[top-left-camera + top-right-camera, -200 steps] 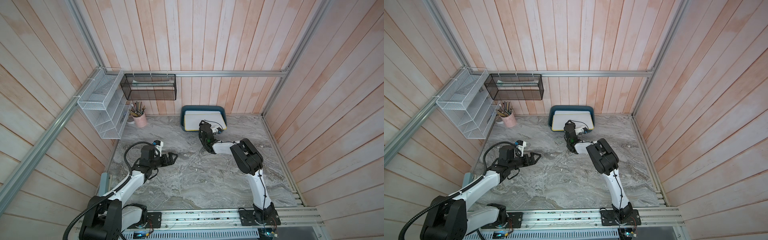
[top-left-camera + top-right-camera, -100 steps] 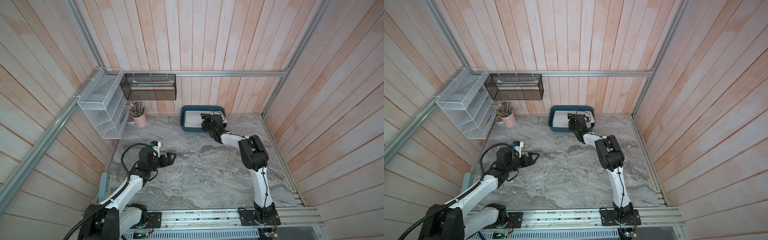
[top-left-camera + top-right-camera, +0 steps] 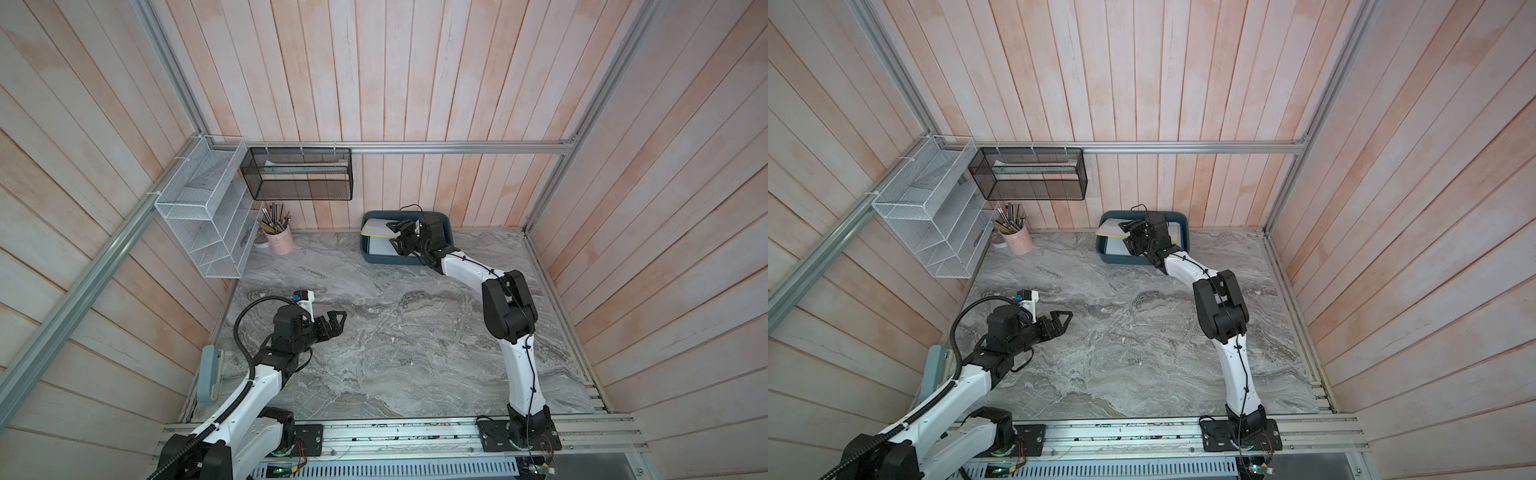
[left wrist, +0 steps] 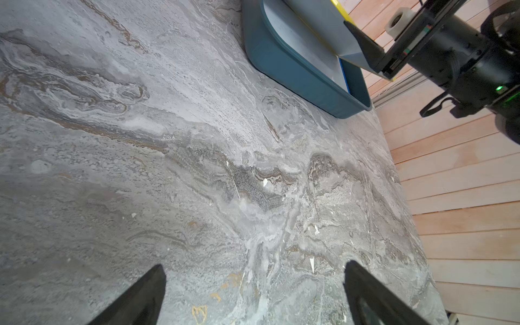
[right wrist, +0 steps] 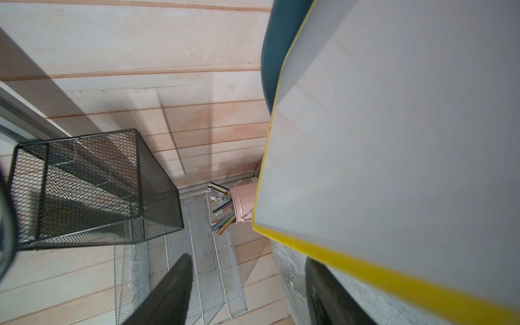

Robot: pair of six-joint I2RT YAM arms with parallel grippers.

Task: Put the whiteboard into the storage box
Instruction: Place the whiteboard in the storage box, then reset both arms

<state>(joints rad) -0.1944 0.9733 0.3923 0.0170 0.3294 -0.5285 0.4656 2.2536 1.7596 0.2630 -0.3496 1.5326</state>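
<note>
The teal storage box (image 3: 386, 259) (image 3: 1121, 258) (image 4: 295, 73) stands at the back wall. A white whiteboard (image 3: 376, 226) (image 3: 1111, 230) (image 5: 394, 140) with a yellow rim slants in it, one end raised over the box's left rim. Under it a blue-rimmed board (image 3: 380, 247) lies flat in the box. My right gripper (image 3: 397, 235) (image 3: 1127, 235) (image 5: 247, 261) hovers over the box, jaws wide apart. The yellow-rimmed edge lies against one finger (image 5: 329, 292), not pinched. My left gripper (image 3: 338, 320) (image 3: 1065, 320) (image 4: 254, 270) is open and empty, low over the marble at the left.
A black mesh rack (image 3: 299, 174) hangs on the back wall, with a white wire shelf basket (image 3: 203, 224) on the left wall. A pink cup of pens (image 3: 280, 241) stands in the back left corner. Wooden walls enclose the marble table (image 3: 415, 332).
My right gripper swung from the box's front to above it and its jaws widened. The whiteboard tilted, its left end rising over the box's left rim. The left arm drew back slightly.
</note>
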